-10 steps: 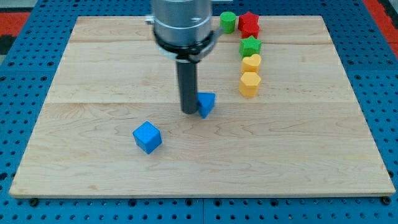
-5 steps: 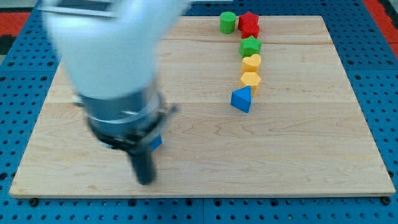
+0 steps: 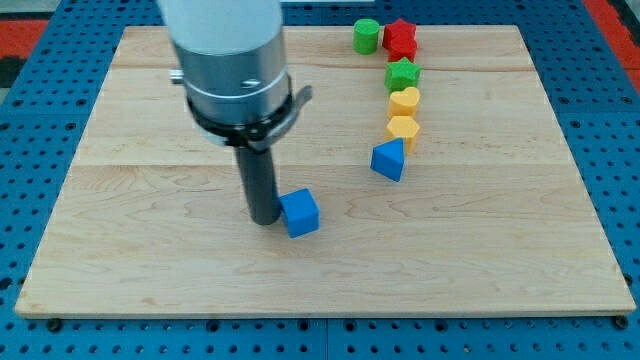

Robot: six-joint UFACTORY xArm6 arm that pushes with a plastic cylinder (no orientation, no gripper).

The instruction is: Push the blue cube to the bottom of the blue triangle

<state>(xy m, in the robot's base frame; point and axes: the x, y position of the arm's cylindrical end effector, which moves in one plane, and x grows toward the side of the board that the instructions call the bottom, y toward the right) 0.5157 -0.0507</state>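
My tip [image 3: 263, 220] is resting on the pale, grainy wooden board [image 3: 150, 250], touching the left face of the blue cube [image 3: 299, 212]; the rod holds nothing, being only a plain dark cylinder. The cube, matte with crisp edges, is sitting left of and below the blue triangle [image 3: 389, 159], well apart from it. Risk: contact looks slightly off-centre, so the cube may be spinning away or sliding past. Too steep a push could be knocking the triangle into the yellow block [image 3: 402, 130] touching it. Beyond, yellow, green and red blocks are standing in a column.
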